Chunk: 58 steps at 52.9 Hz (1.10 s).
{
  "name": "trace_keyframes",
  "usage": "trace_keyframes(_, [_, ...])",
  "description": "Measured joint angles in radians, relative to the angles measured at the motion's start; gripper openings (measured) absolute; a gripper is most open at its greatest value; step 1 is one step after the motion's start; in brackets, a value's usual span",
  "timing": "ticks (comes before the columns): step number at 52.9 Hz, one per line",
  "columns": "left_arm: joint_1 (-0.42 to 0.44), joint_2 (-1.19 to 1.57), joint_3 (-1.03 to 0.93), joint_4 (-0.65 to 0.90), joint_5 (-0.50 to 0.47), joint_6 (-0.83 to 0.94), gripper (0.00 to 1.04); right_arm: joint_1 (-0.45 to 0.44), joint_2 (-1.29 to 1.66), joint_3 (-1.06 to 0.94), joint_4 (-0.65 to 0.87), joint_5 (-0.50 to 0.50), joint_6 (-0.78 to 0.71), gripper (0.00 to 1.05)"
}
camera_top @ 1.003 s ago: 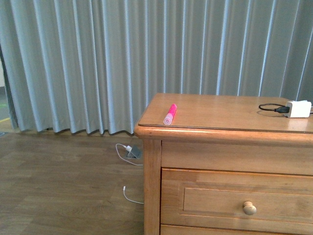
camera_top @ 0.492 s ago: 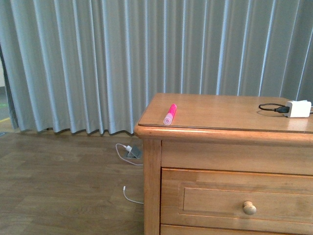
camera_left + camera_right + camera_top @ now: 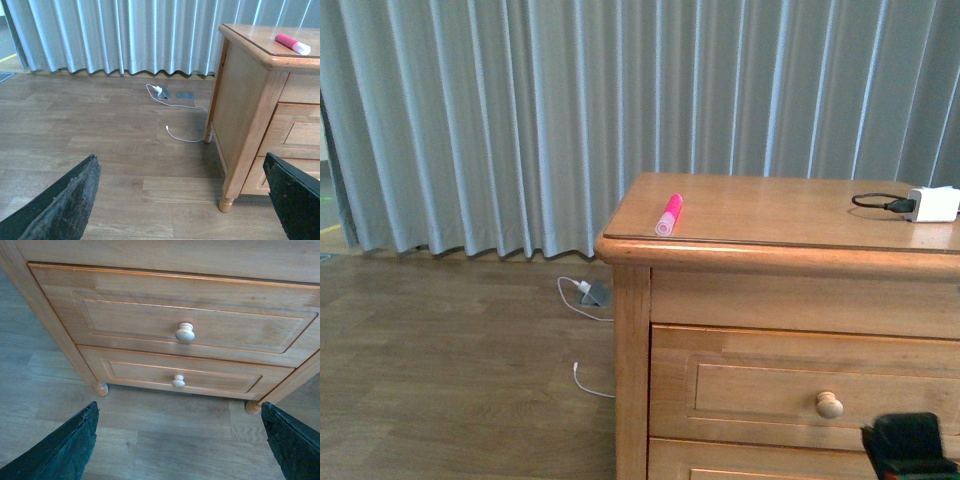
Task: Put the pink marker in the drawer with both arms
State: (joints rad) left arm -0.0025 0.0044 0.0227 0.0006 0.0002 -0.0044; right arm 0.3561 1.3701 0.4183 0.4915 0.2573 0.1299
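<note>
Short bright pink cylinder marker (image 3: 668, 215) lies on the honey-coloured wooden worktop (image 3: 780, 212), well above the wide-open, empty right claw (image 3: 179, 410) facing the shut knobbed wooden drawer (image 3: 125, 320); left claw (image 3: 180, 160) likewise spread, empty

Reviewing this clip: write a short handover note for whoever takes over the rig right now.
End effectors: left end effector open and empty, low over the floor beside the dresser. The right end effector is open and empty, facing the drawer fronts.
Things: pink marker lies on the dresser top near its front left corner. The top drawer is shut.
Done: nothing yet.
Left: pull the drawer open by its knob, pick up the marker, put it inside.
</note>
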Motion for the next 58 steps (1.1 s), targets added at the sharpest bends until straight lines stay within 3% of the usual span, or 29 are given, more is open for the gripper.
trace_keyframes(7, [0.000,0.000,0.000,0.000,0.000,0.000,0.99,0.000,0.222,0.122,0.065,0.063,0.012,0.96])
trace_keyframes(18, [0.000,0.000,0.000,0.000,0.000,0.000,0.99,-0.029,0.423,0.256,0.084,0.071,0.015,0.96])
trace_keyframes(42, [0.000,0.000,0.000,0.000,0.000,0.000,0.99,-0.055,0.652,0.515,0.031,0.075,0.032,0.96])
trace_keyframes(58, [0.000,0.000,0.000,0.000,0.000,0.000,0.99,-0.096,0.738,0.576,0.034,0.073,0.031,0.96])
